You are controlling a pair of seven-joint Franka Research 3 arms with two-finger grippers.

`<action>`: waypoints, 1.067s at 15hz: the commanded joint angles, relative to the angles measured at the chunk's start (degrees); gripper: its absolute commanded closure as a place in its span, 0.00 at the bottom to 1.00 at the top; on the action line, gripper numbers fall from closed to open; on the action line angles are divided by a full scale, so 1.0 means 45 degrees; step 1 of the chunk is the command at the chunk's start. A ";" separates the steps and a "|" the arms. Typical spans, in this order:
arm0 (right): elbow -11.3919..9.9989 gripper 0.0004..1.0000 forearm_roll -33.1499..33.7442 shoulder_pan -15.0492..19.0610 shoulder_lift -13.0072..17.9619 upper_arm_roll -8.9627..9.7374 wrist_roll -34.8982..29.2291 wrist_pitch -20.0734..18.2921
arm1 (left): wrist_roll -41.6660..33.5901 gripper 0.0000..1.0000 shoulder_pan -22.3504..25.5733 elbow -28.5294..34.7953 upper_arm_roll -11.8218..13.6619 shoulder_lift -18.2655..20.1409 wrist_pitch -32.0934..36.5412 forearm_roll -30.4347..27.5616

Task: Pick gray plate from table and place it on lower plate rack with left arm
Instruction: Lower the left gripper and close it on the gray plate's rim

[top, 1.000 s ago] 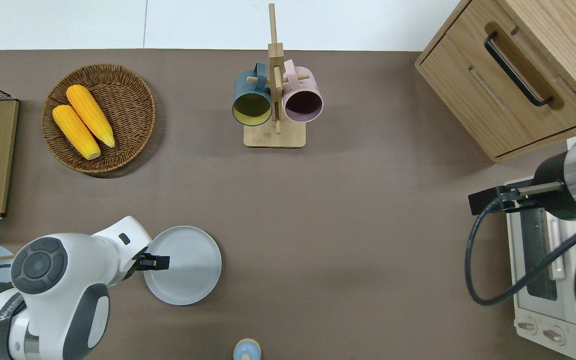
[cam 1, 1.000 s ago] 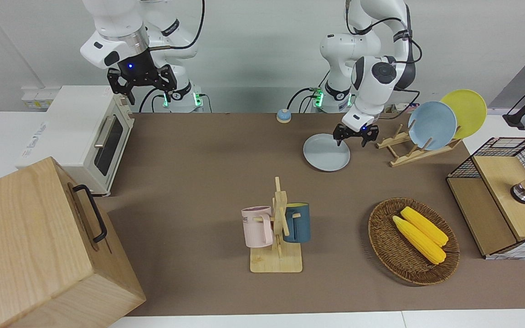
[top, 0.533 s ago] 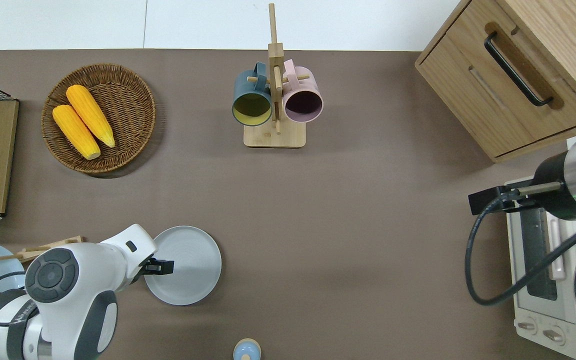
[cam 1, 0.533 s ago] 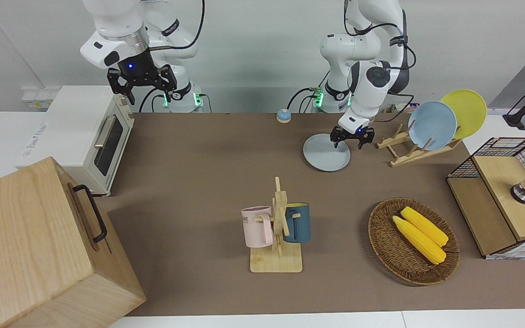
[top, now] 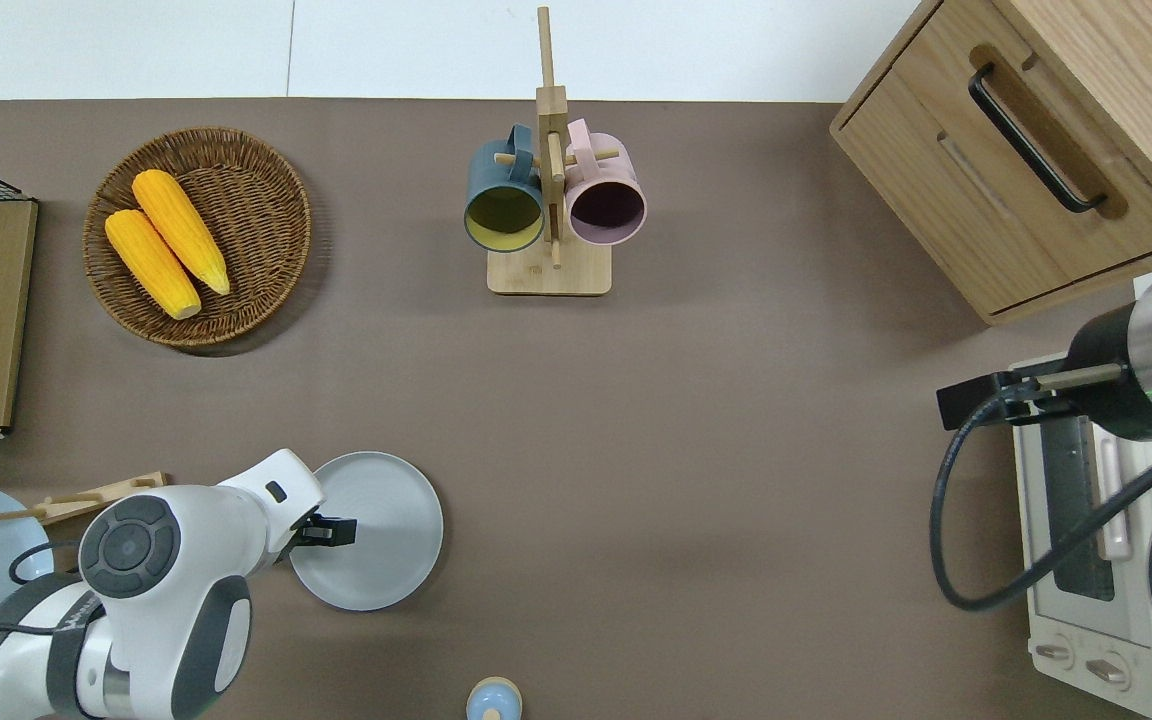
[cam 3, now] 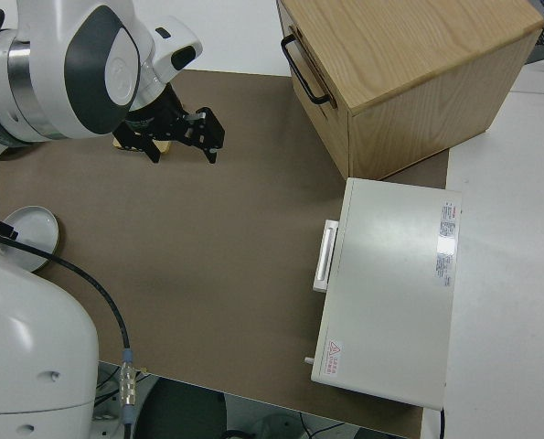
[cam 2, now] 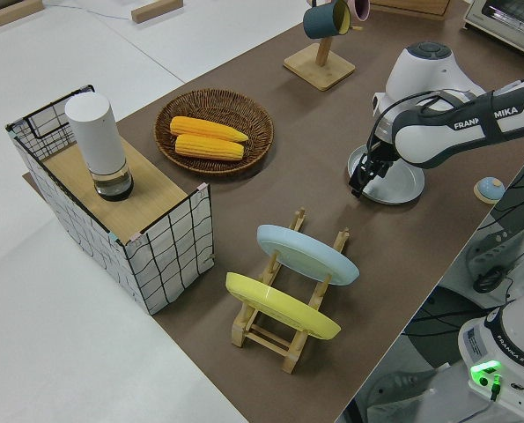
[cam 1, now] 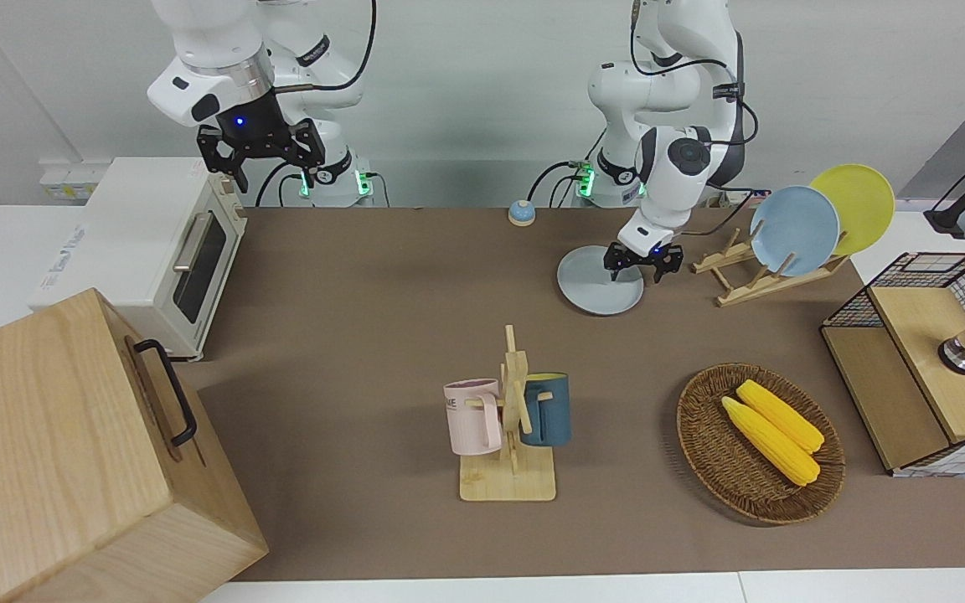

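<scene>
My left gripper (cam 1: 643, 266) is down at the gray plate (cam 1: 596, 289), jaws parted and straddling its rim on the side toward the rack (cam 1: 750, 280), not yet closed on it. The plate lies flat on the table (cam 1: 365, 335), just beside the rack. My right arm is parked.

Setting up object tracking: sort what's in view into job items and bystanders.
Job:
gray plate
plate rack
left end effector, at the plate's rim

Bystanders:
corn basket
mug tree
toaster oven
wooden cabinet
right arm, parked
</scene>
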State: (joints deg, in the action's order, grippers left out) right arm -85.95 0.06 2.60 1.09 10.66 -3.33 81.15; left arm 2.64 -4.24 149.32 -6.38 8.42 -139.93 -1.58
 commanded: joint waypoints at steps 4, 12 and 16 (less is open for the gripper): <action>0.0077 0.01 -0.0131 0.0125 0.0031 0.0072 -0.0001 -0.0182 | 0.0097 0.01 -0.0190 0.0372 0.0089 -0.0426 -0.0995 -0.0196; 0.0077 0.01 -0.0131 0.0125 0.0031 0.0072 0.0018 -0.0182 | 0.0058 0.89 -0.0248 0.0372 0.0089 -0.0602 -0.0995 -0.0196; 0.0077 0.01 -0.0131 0.0125 0.0031 0.0072 0.0018 -0.0182 | 0.0019 1.00 -0.0268 0.0353 0.0089 -0.0602 -0.0956 -0.0196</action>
State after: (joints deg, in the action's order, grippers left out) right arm -85.95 0.06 2.60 1.09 10.66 -3.33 81.15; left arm 2.61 -4.25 149.82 -6.17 6.29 -142.96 -1.73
